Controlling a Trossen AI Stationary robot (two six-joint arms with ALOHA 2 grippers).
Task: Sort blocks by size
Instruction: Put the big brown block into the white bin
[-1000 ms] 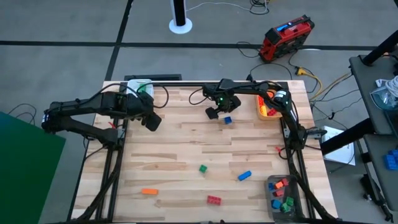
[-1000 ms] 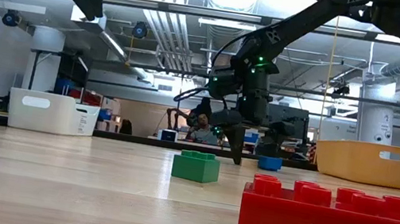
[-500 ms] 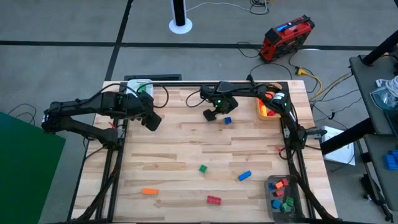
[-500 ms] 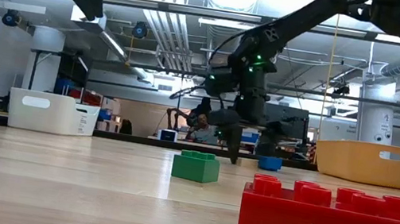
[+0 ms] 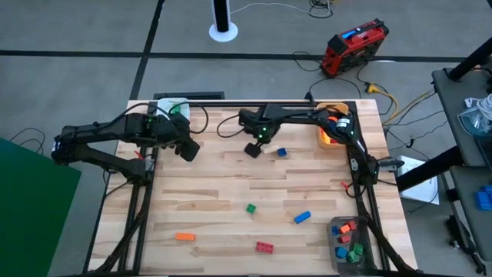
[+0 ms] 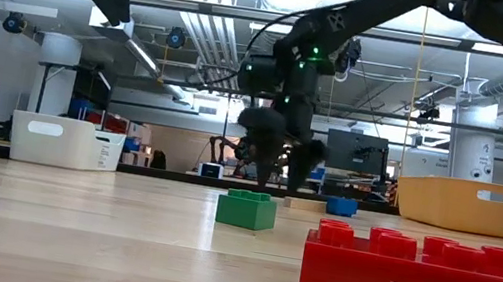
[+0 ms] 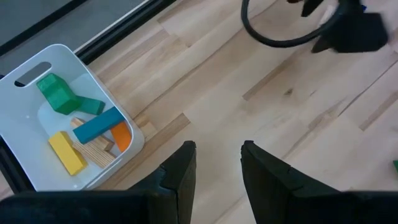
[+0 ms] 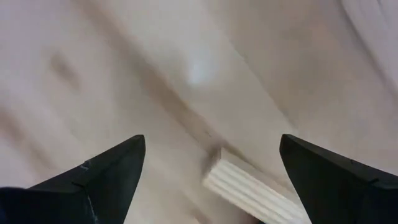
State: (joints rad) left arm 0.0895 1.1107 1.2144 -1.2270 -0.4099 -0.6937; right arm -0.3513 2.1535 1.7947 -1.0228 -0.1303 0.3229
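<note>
Right gripper (image 5: 253, 148) hangs over the far middle of the table (image 5: 231, 192), fingers spread wide and empty, with a pale wooden block (image 8: 249, 190) on the table between and just ahead of its fingertips and a small blue block (image 5: 281, 151) just to its right. Left gripper (image 5: 187, 150) waits near the white bin (image 7: 37, 81) at the table's far left, fingers slightly apart, nothing held. Green (image 5: 250, 208), blue (image 5: 302, 218), orange (image 5: 184, 237) and red (image 5: 264, 247) blocks lie loose on the table's near half; more blocks sit in the white bin, the yellow bin (image 5: 329, 132) and the grey bin (image 5: 350, 240).

Bare table (image 5: 223, 181) mid-span; scattered blocks (image 5: 250, 208) toward the front
</note>
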